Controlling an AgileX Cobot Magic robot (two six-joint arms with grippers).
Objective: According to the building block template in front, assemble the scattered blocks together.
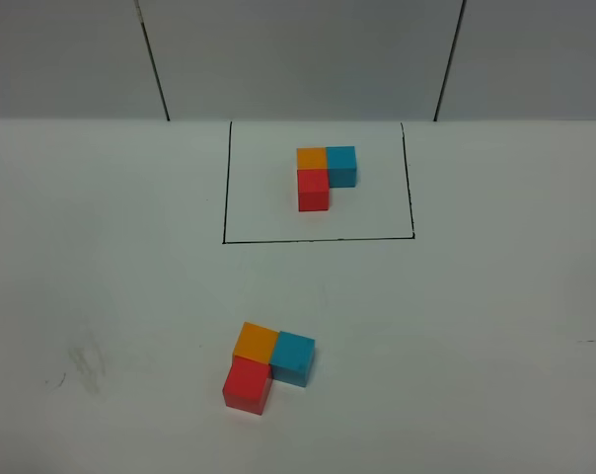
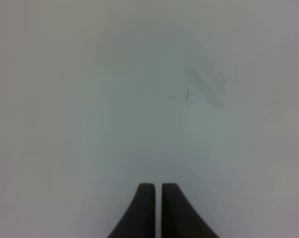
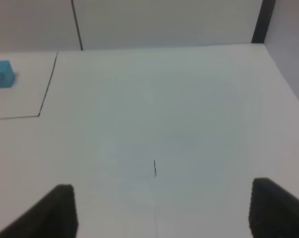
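- While neither arm shows in the exterior high view, we see the building block template at the far middle of the white table, inside a black-line rectangle: orange and cyan cubes side by side, red joined to the orange on the near side
- We find the scattered blocks well apart from it, nearer the camera and a bit left of the frame
- orange block and cyan block touch side by side, red block touches the orange on its near side; same L, slightly rotated
- left gripper: we see its fingers pressed together, thin slit only, over bare table with a faint smudge, pinching nothing
- right gripper: fingers spread wide, nothing between them, template's cyan cube at the edge of its view
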